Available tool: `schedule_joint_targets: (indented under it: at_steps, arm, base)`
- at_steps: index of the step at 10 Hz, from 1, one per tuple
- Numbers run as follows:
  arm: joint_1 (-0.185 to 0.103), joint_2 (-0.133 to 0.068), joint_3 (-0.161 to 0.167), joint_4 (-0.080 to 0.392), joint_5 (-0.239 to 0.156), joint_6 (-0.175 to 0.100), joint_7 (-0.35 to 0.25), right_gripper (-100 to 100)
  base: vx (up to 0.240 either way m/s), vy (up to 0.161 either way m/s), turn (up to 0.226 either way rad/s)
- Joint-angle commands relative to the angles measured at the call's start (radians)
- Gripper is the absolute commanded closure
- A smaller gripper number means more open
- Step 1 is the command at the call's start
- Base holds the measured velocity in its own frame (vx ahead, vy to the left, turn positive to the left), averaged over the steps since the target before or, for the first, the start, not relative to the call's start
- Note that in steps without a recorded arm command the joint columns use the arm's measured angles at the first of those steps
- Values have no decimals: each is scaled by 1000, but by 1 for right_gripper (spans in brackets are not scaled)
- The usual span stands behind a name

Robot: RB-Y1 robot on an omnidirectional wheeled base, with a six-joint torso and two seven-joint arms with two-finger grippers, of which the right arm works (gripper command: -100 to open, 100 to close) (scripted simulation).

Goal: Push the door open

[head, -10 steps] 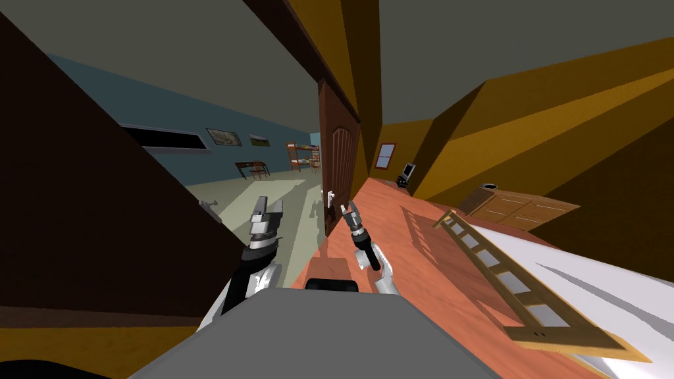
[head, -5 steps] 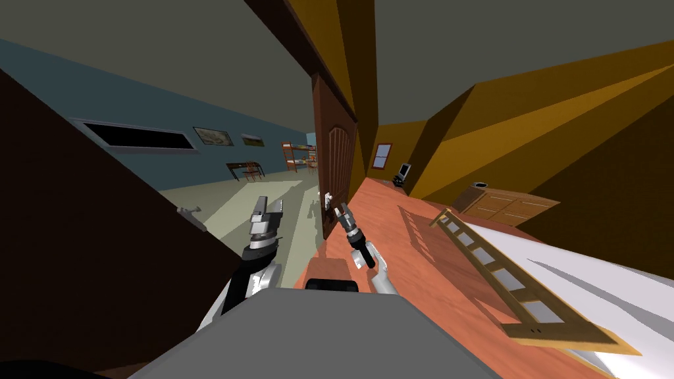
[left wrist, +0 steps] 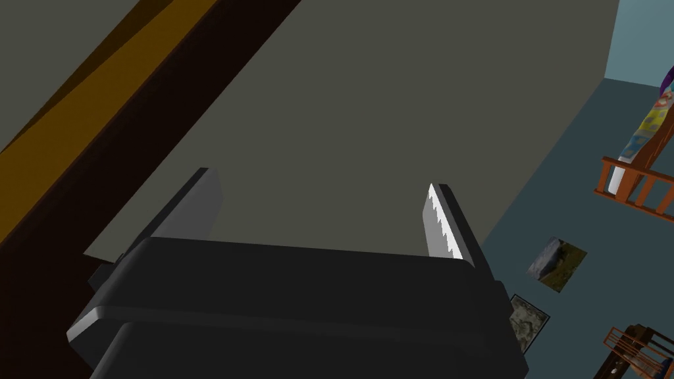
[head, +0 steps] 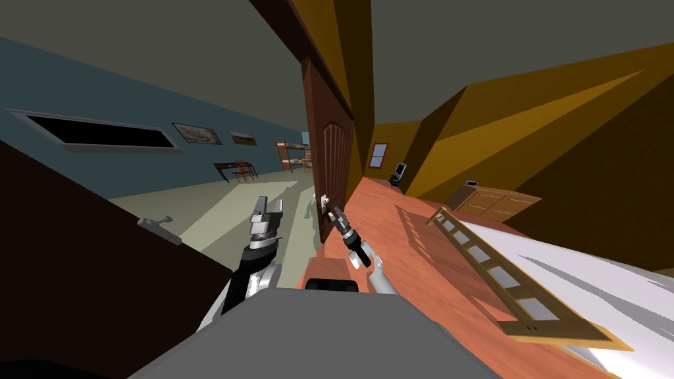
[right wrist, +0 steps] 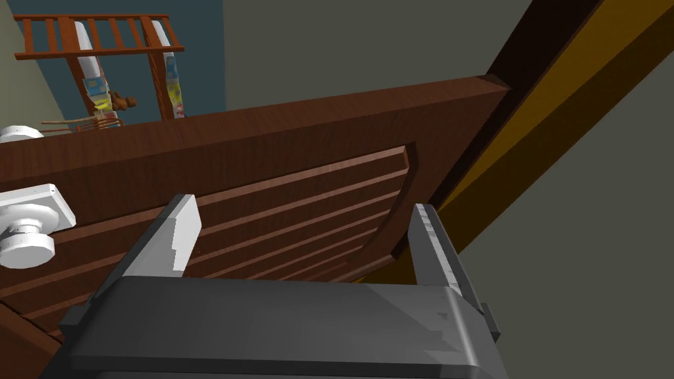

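We see the door (head: 332, 164) in dark reddish brown with a fine wood grain, its panel stepped in parallel bands, and its knob (right wrist: 26, 227) plain white. The near floor (head: 421, 256) is terracotta, the far floor (head: 217, 201) pale grey-green. The near walls (head: 526, 131) are ochre, the far wall (head: 131, 99) dull blue, the ceiling (head: 493, 39) olive grey, and the bunk bed (right wrist: 99, 52) rails orange-brown

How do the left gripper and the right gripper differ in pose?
The right gripper faces the brown door, beside its white knob; the left gripper faces the grey ceiling. In the head view, the right tilts toward the door, while the left stands upright, apart from it. Both are open, holding nothing.
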Motion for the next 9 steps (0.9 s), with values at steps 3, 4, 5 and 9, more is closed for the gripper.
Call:
schedule_joint_targets:
  at_steps: [3,4,5,9]
  arm:
    - [-51,-16,52,81,36,-18,-57,-100]
    - [-73,-23,74,115,52,-25,-80,-100]
    - [-84,-25,85,132,60,-28,-91,-100]
    - [-125,-37,128,197,90,-41,-135,-100]
  base:
    - [127,-4,-92]
    - [150,18,-110]
    - [147,22,-98]
    - [115,-8,-58]
